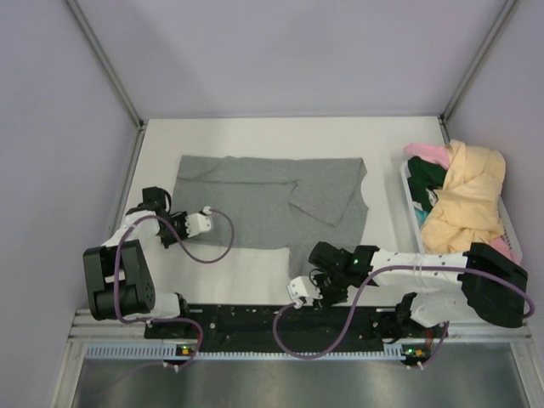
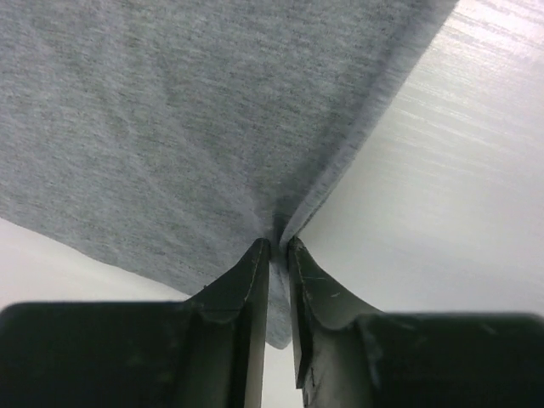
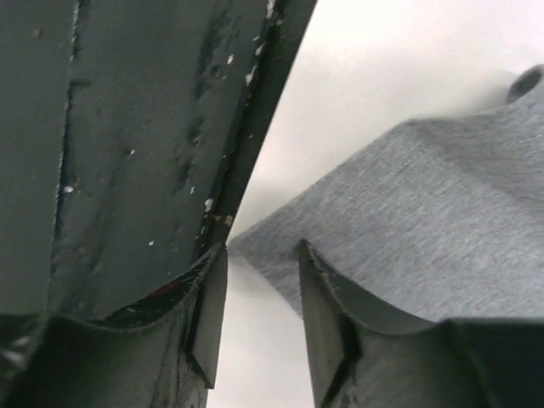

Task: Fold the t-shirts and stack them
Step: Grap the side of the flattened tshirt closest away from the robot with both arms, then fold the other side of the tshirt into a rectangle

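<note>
One grey t-shirt (image 1: 255, 204) flat, three other t-shirts (image 1: 463, 200) heaped; left jaws clamped on the grey edge, right jaws apart.

Close up, the grey t-shirt (image 2: 170, 110) runs off the picture's top and left, and its hem vanishes between my left fingers (image 2: 242, 293). Its corner slips behind one of my right fingers (image 3: 336, 314); the other is in view up to its tip. From above, both pairs are too small and dark to make out under the wrists. By the table's (image 1: 255, 136) right edge, the yellow t-shirt (image 1: 463, 200) covers most of the green t-shirt (image 1: 422, 183) and the pink t-shirt (image 1: 427, 153).
</note>
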